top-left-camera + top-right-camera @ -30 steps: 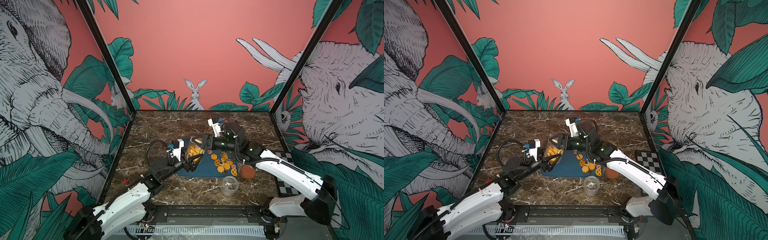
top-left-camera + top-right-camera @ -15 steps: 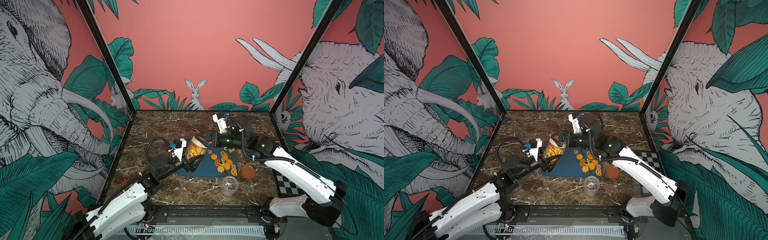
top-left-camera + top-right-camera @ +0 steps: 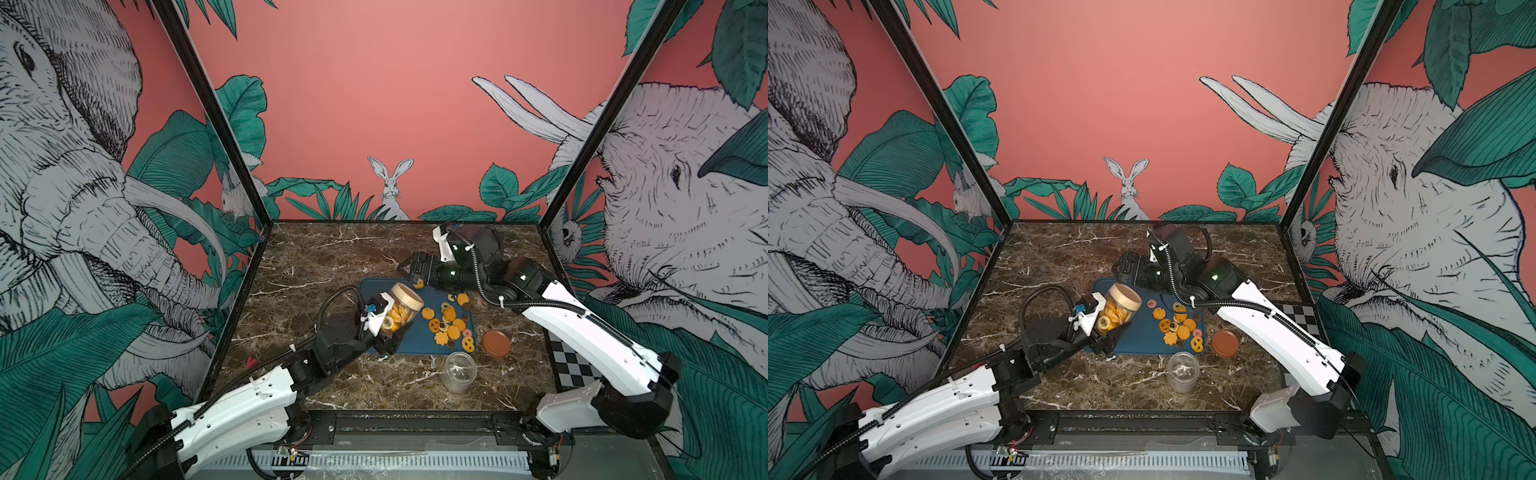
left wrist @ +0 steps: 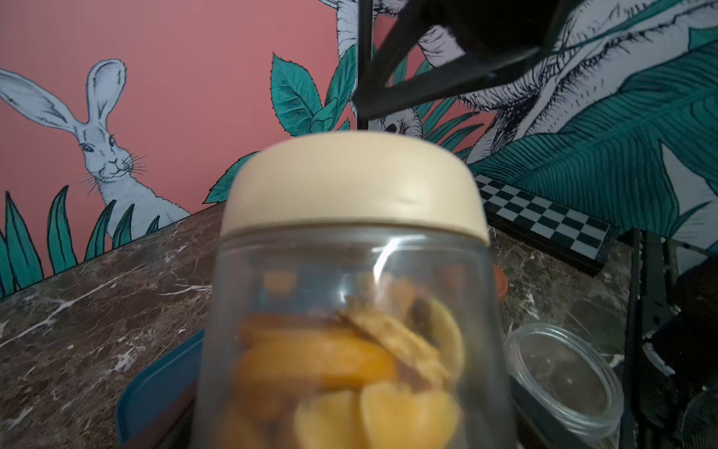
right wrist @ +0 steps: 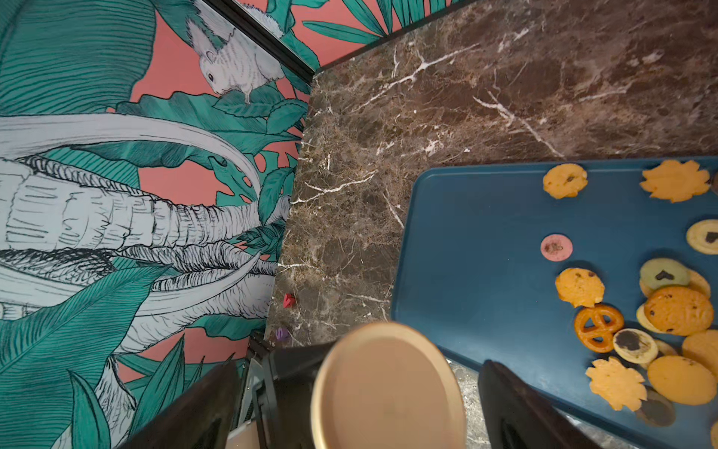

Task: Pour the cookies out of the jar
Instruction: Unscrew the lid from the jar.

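Pincer status: the left pincer [image 3: 390,328] is clamped on the jar [image 3: 398,316], low on its clear body, with one finger on each side. The jar is held tilted above the near left part of the blue tray [image 3: 415,338]. Its cream lid [image 3: 408,296] is at the raised end and is seated on the jar. The left wrist view shows the cookies [image 4: 330,361] lying inside the jar against its lower wall, mostly orange-yellow; that view is somewhat blurred, but some individual shapes can be told.

The right pincer [image 3: 409,270] has its jaws wide apart and grips nothing. It hangs just beyond the cream lid, on the far side of the jar. In the right wrist view one finger stands on each side of the lid, and a strip of bench shows between the lid and one finger.

The loose cookies [image 3: 451,324] lie on the right part of the tray, clustered and partly overlapping, well apart from the left pincer. The tray rests on the marble bench [image 3: 332,249]. An empty clear jar [image 3: 459,372] stands upright on the bench just in front of the tray. A brown lid [image 3: 496,344] lies flat beside the tray's near right corner.
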Robot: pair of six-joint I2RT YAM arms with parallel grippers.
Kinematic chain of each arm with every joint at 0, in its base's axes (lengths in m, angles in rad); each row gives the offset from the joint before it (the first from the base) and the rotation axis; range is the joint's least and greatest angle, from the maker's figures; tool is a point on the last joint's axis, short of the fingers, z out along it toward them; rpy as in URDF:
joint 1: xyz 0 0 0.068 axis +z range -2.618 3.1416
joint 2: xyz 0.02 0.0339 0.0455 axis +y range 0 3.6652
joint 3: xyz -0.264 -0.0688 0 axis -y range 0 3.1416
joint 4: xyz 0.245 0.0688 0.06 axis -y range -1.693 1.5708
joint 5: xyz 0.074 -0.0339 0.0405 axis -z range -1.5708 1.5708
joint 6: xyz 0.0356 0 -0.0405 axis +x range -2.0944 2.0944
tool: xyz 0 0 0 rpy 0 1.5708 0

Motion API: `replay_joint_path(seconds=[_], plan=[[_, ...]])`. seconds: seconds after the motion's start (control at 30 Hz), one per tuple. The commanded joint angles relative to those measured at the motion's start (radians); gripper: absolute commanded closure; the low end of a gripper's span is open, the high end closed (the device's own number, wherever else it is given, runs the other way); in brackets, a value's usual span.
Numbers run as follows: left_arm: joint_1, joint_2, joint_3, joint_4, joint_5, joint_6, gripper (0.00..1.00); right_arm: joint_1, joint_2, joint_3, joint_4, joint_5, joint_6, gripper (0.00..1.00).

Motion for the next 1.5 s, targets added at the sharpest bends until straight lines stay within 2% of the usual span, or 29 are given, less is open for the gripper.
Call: replay_joint_path(seconds=[0.0, 0.47, 0.97, 1.13, 1.23, 1.3, 1.37, 1.4, 1.47], plan=[[0.002, -0.015, 0.039, 0.140, -0.107, 0.084, 1.00, 0.008, 0.010, -0.011, 0.058, -0.026, 0.068, 0.03], [0.001, -0.028, 0.041, 0.148, -0.098, 0.074, 1.00, 0.024, 0.002, -0.158, 0.186, -0.054, 0.175, 0.05], [0.000, -0.043, 0.029, 0.146, -0.087, 0.057, 1.00, 0.035, 0.002, -0.199, 0.238, -0.056, 0.206, 0.06], [0.000, -0.047, 0.025, 0.140, -0.089, 0.056, 1.00, 0.035, 0.008, -0.200, 0.245, -0.056, 0.206, 0.10], [0.000, -0.046, 0.025, 0.140, -0.092, 0.051, 1.00, 0.035, 0.008, -0.198, 0.252, -0.062, 0.200, 0.17], [0.000, -0.045, 0.027, 0.138, -0.098, 0.040, 1.00, 0.034, 0.008, -0.199, 0.266, -0.070, 0.190, 0.26], [0.001, -0.044, 0.033, 0.132, -0.117, 0.013, 1.00, 0.034, 0.004, -0.210, 0.302, -0.089, 0.171, 0.38], [0.002, -0.045, 0.035, 0.133, -0.116, -0.008, 1.00, 0.034, 0.000, -0.217, 0.325, -0.097, 0.155, 0.48], [0.002, -0.041, 0.042, 0.151, -0.074, -0.043, 1.00, 0.030, -0.013, -0.235, 0.376, -0.122, 0.103, 0.60]])
